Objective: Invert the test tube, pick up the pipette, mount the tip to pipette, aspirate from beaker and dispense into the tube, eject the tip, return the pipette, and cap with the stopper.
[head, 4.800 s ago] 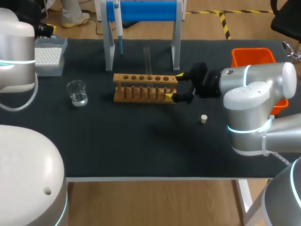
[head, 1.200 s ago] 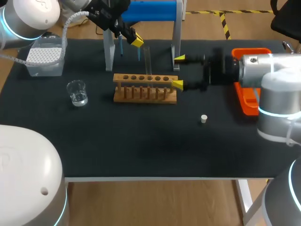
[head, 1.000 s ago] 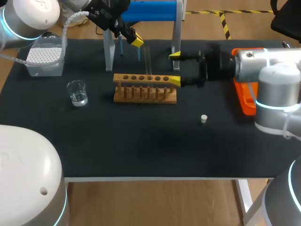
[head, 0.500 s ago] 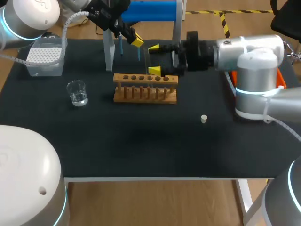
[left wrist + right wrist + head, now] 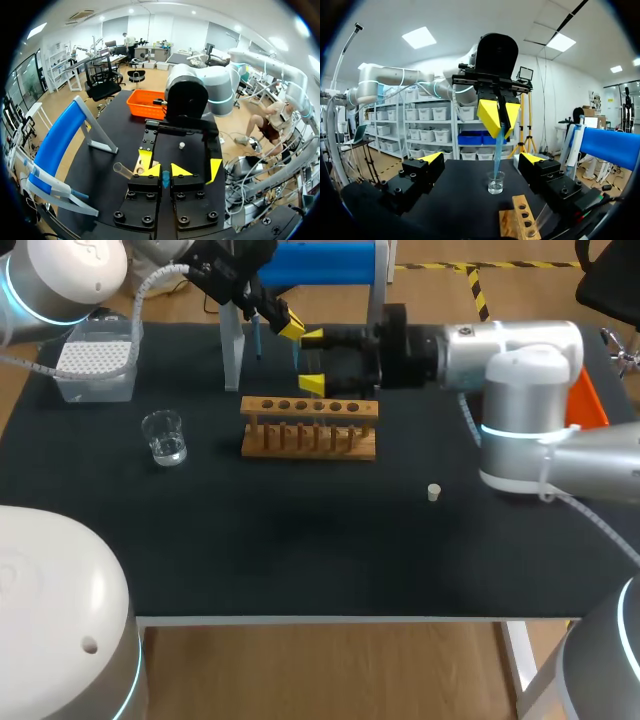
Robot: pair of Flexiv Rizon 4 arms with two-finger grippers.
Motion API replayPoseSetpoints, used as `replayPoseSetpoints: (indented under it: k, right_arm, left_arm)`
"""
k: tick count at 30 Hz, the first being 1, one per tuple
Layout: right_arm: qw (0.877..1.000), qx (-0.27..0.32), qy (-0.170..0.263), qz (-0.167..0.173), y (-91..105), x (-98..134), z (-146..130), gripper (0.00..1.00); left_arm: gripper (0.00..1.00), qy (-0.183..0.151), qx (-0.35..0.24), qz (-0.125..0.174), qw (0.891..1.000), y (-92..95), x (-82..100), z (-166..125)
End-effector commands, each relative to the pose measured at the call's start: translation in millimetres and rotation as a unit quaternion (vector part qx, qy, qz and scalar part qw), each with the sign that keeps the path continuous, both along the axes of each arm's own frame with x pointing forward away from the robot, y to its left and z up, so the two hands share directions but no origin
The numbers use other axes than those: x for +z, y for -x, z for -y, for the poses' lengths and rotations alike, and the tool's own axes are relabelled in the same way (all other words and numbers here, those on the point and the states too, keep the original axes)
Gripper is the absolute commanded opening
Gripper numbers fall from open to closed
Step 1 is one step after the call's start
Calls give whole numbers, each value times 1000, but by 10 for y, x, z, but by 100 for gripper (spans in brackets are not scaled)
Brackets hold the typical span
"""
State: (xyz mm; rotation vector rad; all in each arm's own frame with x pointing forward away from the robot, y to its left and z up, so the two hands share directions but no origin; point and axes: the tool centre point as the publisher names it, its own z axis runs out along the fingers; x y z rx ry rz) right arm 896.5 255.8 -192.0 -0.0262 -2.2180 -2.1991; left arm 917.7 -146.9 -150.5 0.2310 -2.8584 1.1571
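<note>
My right arm lies level across the table from 3 o'clock, and the right gripper (image 5: 312,359) has its yellow-tipped fingers spread wide. The clear glass test tube (image 5: 124,170) stands upright in the pale wooden rack (image 5: 310,430) with its row of round holes. It is just beside one right finger, but I cannot tell whether it sits between the two.

My left arm reaches in from 10 o'clock. The left gripper (image 5: 498,117) points down, pinching a slim translucent blue pipette tip (image 5: 498,150) that tapers below its fingers.

The white-and-blue pipette (image 5: 50,181) hangs on the blue-barred stand (image 5: 330,262) at 12 o'clock.

On the matte black table (image 5: 300,540), a small clear glass beaker (image 5: 164,437) sits at the rack's 9 o'clock. A stubby pale stopper (image 5: 433,492) lies at its 4 o'clock.
</note>
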Motion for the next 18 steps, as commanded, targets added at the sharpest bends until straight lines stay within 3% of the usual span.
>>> replayPoseSetpoints:
  k: [1, 10, 13, 16, 17, 18]
  right_arm:
    - [1000, 0, 0, 0, -43, 5, -43, 100]
    - [1000, -4, -2, -2, -130, 44, -101, 100]
    - [1000, -6, -3, -4, -157, 45, -117, 94]
    - [1000, -7, -4, -7, -182, 40, -137, 78]
    - [1000, -7, -4, -8, -186, 39, -141, 69]
    - [1000, -7, -4, -9, -190, 39, -148, 50]
  left_arm:
    - [0, -2, -1, -2, 1000, -6, 15, -2]
    - [0, -2, -1, -2, 1000, -6, 15, -2]
    - [0, -2, -1, -2, 1000, -6, 15, -2]
    - [0, -2, -1, -2, 1000, -6, 15, -2]
    - [0, -2, -1, -2, 1000, -6, 15, -2]
    - [0, -2, -1, -2, 1000, -6, 15, -2]
